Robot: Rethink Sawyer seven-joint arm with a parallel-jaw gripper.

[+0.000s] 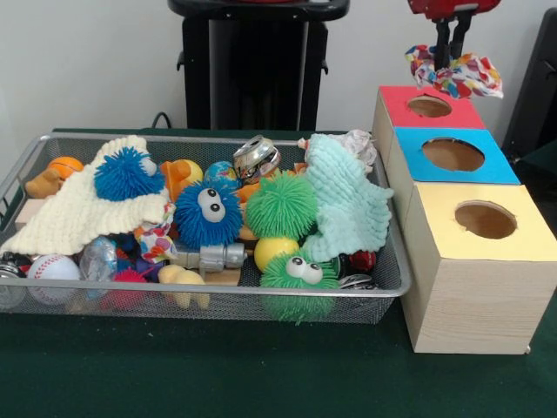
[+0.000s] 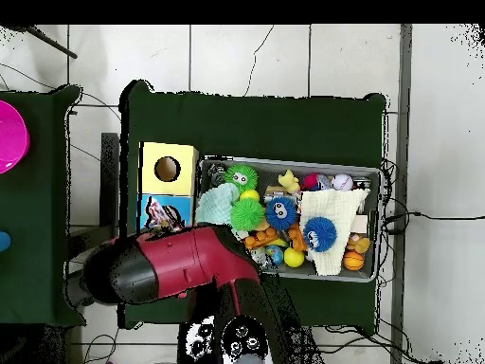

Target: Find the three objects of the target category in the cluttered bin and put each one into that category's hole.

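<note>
My gripper point(image 1: 450, 61) hangs at the top right of the front view, shut on the multicoloured polka-dot wrapper point(image 1: 459, 76). It holds the wrapper above the blue-faced box. The yellow-faced box's hole point(image 1: 485, 219) is nearer the camera, in front of the blue-faced box point(image 1: 452, 154). The wire mesh bin point(image 1: 218, 289) lies to the left, full of toys. A whitish see-through wrapper point(image 1: 355, 142) lies at the bin's back right. A shiny printed wrapper point(image 1: 257, 158) lies at the back middle. In the overhead view my arm point(image 2: 180, 263) hides the gripper; the yellow box's hole point(image 2: 168, 170) shows.
Cream point(image 1: 78, 209) and mint point(image 1: 348, 205) knitted cloths cover part of the bin. Spiky blue point(image 1: 207, 213) and green point(image 1: 280, 205) balls, a baseball point(image 1: 52, 272) and other toys fill it. A black pedestal point(image 1: 252, 65) stands behind. A pink dish point(image 2: 9, 136) sits on a side table.
</note>
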